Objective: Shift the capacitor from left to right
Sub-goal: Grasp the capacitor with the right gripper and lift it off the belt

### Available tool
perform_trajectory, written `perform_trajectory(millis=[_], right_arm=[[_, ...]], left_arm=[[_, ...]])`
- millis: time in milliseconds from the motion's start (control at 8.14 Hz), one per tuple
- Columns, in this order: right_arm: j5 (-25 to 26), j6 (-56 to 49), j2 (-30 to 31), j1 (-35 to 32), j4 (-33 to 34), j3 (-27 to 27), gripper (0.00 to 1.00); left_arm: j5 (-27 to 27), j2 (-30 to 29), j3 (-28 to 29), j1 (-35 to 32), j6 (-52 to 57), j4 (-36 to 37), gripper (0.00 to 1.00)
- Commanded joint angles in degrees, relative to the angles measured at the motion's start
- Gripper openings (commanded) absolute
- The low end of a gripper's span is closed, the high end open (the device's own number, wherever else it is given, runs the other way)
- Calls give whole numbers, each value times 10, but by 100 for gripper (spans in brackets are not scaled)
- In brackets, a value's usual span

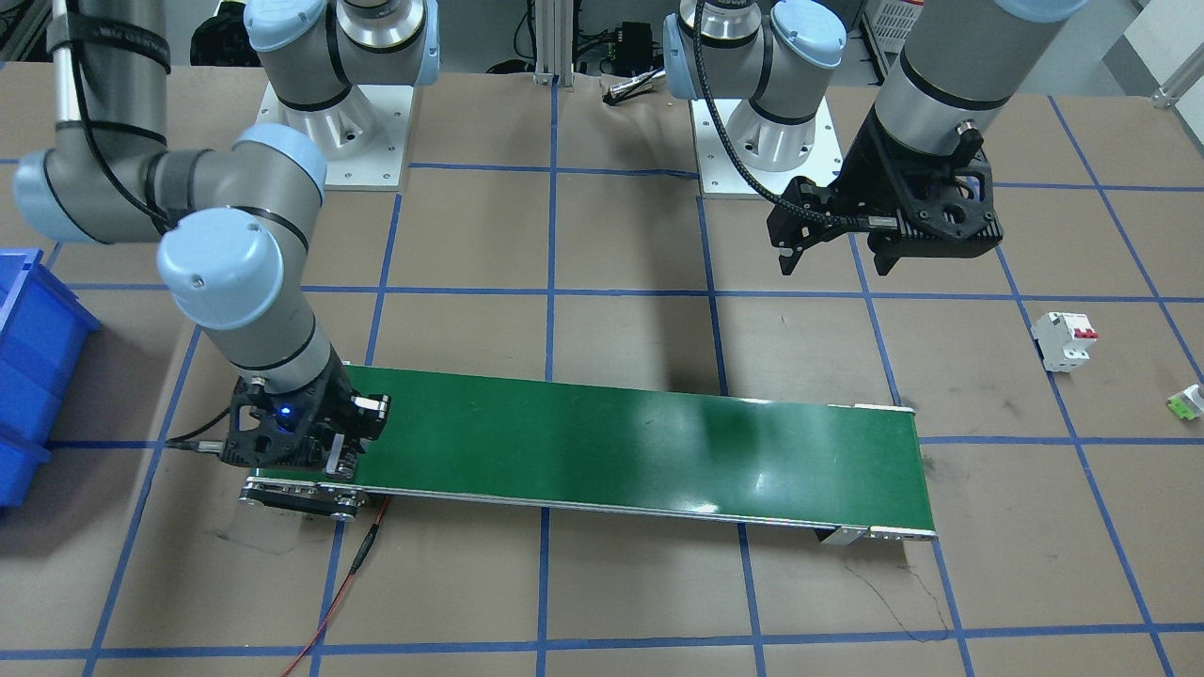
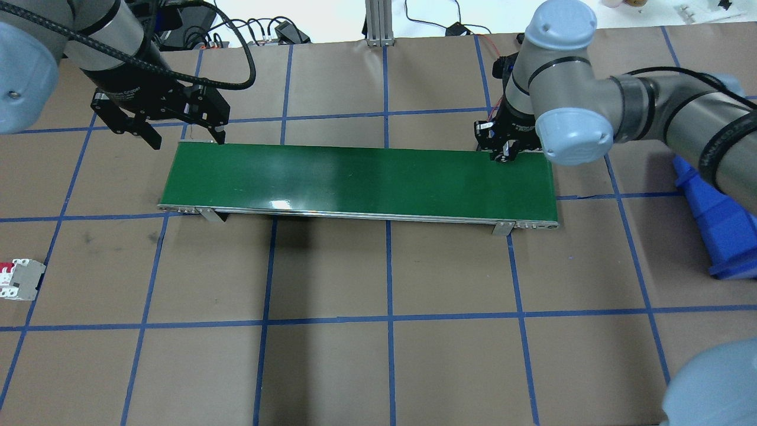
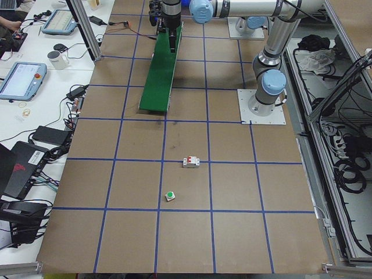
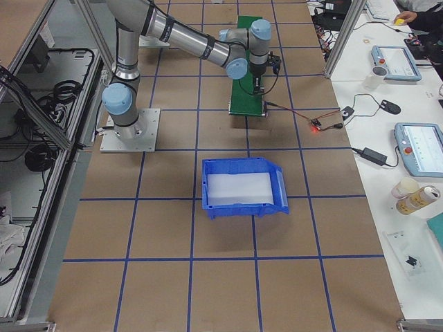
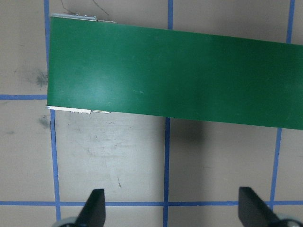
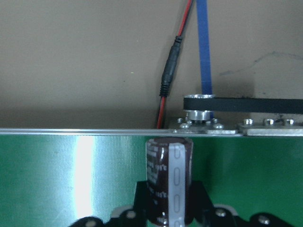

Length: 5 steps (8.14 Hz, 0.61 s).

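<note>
A brown table (image 2: pixel 331 355) taped into blue squares carries a long green belt (image 2: pixel 361 180) laid across it in front of two grey arms with pale blue joints. The right arm (image 2: pixel 650 106) bends down to the belt's right end, at the edge away from the robot. The left arm (image 2: pixel 106 35) hangs raised near the belt's left end. A blue bin (image 4: pixel 238 164) sits on the table beyond the belt's right end, well apart from it.

The left gripper (image 2: pixel 188 141) points down with its jaws spread wide, and its wrist view shows the belt's left end and bare table below. The right gripper (image 2: pixel 502 155) is low over the belt, its jaws narrow and closed around the capacitor (image 6: pixel 169 182). This is a dark brown cylinder with a pale stripe down its side, seen close up only in the right wrist view. It stands between the black fingers (image 6: pixel 142 196) just inside the belt's metal edge rail. Whether it touches the belt cannot be told.

Past the belt's left end a white breaker (image 1: pixel 1065 340) with a red switch lies on the table. A small green-and-white piece (image 1: pixel 1187 402) lies farther out. A red wire (image 6: pixel 165 94) runs along the table beside the belt's right end.
</note>
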<state>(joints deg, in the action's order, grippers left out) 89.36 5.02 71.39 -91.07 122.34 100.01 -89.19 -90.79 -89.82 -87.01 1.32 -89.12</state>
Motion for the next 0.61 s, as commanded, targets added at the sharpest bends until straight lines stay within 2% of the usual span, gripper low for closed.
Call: perform_trajectory(millis=[0, 246, 491], right_arm=[[54, -52, 40, 31, -89, -49, 0], [63, -191, 69, 128, -130, -49, 0], [64, -395, 104, 241, -168, -48, 0]], left_arm=[[0, 0, -1, 0, 0, 0, 100], [0, 0, 0, 0, 0, 0, 100], [0, 0, 0, 0, 0, 0, 100]])
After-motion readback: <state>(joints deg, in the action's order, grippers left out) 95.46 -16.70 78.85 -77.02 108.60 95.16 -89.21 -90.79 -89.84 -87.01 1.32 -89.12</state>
